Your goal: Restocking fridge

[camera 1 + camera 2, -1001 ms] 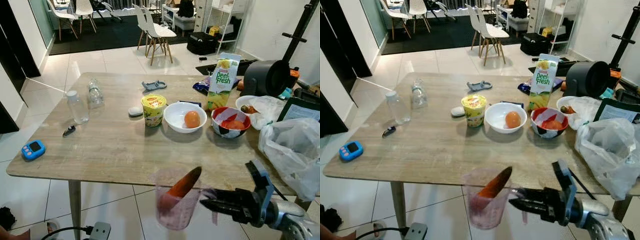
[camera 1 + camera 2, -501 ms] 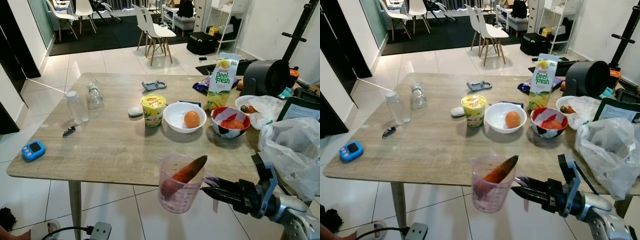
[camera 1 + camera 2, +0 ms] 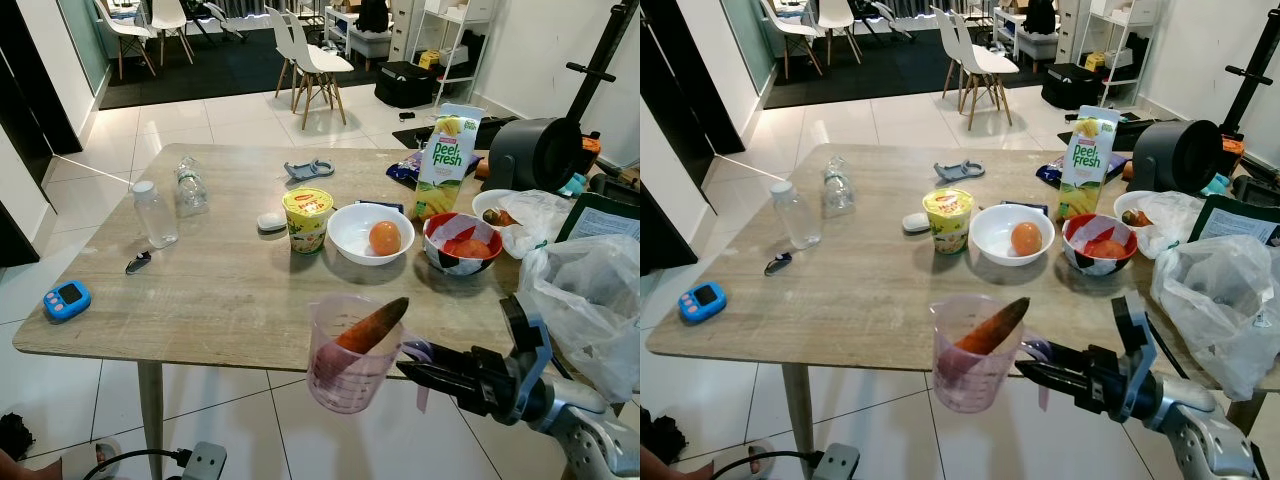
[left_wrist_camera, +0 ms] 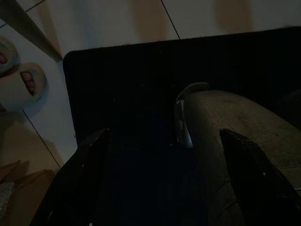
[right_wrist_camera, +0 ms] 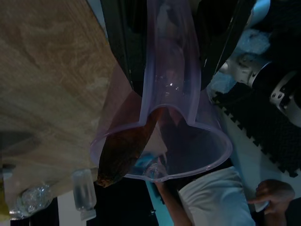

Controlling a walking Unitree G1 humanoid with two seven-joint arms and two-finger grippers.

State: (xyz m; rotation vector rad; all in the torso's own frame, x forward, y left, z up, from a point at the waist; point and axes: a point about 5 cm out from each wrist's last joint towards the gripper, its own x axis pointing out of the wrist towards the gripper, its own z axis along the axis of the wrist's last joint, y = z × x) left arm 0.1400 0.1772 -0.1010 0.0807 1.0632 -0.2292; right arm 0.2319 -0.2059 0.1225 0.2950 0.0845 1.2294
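Observation:
My right gripper (image 3: pixel 415 371) is shut on the handle of a clear pinkish measuring jug (image 3: pixel 345 360), held level just off the front edge of the wooden table (image 3: pixel 220 290). A carrot (image 3: pixel 372 325) leans inside the jug with its dark tip over the rim. In the right wrist view the jug's handle (image 5: pixel 169 52) runs between the black fingers (image 5: pixel 124 42), and the carrot (image 5: pixel 124 150) lies along the jug's wall. My left gripper (image 4: pixel 169 188) hangs idle in the shade over a dark mat, its fingers apart.
The table carries a juice carton (image 3: pixel 447 160), a white bowl (image 3: pixel 350 240) with an orange, a red bowl (image 3: pixel 440 262), a noodle cup (image 3: pixel 307 220), a plastic bottle (image 3: pixel 153 214), a blue timer (image 3: pixel 66 300) and plastic bags (image 3: pixel 590 300) on the right. A person's sandalled foot (image 3: pixel 95 458) is at the lower left.
My right gripper has lifted the jug with the carrot, from below the table's edge up to about its level and slightly left.

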